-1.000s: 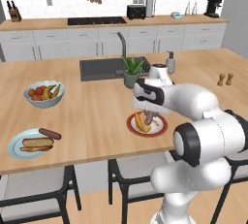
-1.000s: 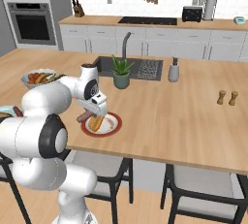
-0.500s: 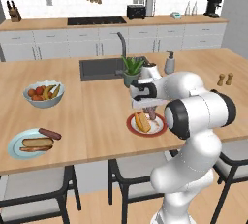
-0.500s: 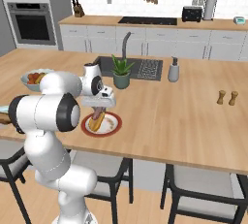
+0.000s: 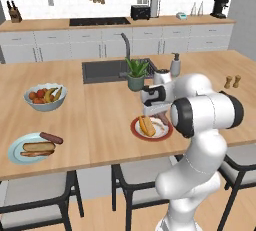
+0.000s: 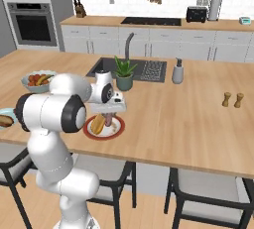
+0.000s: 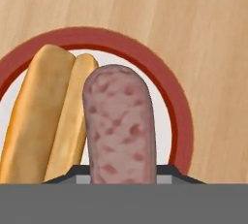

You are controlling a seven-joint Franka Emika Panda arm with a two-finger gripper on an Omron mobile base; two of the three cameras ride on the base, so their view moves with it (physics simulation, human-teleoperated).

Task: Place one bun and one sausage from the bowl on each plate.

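Tool [image 6: 110, 119] over the red-rimmed plate [image 6: 117, 132], jaws clamped on the pinkish sausage [image 7: 120, 126], which hangs above the white centre. Beside it on that plate lies the yellow-orange bun [image 7: 46, 116]. The potted plant [image 5: 136, 73] and sink [image 5: 102, 69] stand just behind. Far left on the worktop [image 5: 100, 120], the left base view picks up the blue plate [image 5: 17, 150] carrying a tan bun [image 5: 38, 147] and dark sausage [image 5: 51, 137], fruit bowl [image 5: 45, 96] behind.

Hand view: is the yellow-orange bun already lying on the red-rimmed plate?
Yes, the bun lies inside the red rim of the plate, beside the pinkish sausage held over it.
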